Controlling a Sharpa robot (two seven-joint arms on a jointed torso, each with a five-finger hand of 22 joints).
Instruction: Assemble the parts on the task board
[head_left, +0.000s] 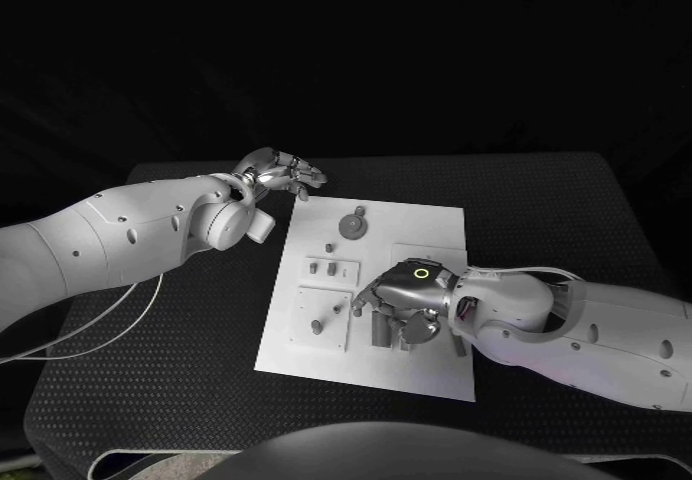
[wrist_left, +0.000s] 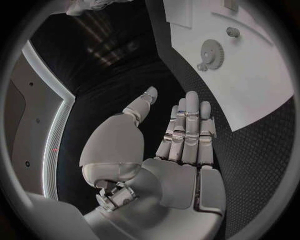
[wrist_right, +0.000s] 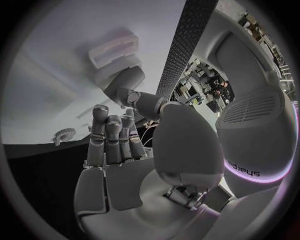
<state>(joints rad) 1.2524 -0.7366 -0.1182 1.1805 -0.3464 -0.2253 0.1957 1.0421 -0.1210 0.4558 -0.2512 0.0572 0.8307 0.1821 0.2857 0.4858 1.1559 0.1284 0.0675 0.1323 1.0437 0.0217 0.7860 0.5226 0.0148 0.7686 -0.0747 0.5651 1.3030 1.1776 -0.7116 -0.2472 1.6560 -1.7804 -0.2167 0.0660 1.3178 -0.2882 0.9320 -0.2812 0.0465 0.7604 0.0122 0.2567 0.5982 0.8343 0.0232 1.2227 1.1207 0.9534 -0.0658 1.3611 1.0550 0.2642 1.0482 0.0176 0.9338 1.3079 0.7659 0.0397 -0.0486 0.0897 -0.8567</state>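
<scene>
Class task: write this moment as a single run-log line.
left hand: open, off board's far-left corner | right hand: over task board, grip unclear | gear: lying on board, untouched

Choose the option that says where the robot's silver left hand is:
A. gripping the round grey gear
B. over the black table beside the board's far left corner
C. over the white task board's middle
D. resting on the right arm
B: the silver left hand hangs open over the black table, off the white task board; the round grey gear lies untouched.

A black worktop with a fine dotted texture carries a white rectangular task board near its middle, set slightly askew. Small grey parts lie on the board. A thin pale cable trails over the worktop's left side.
</scene>
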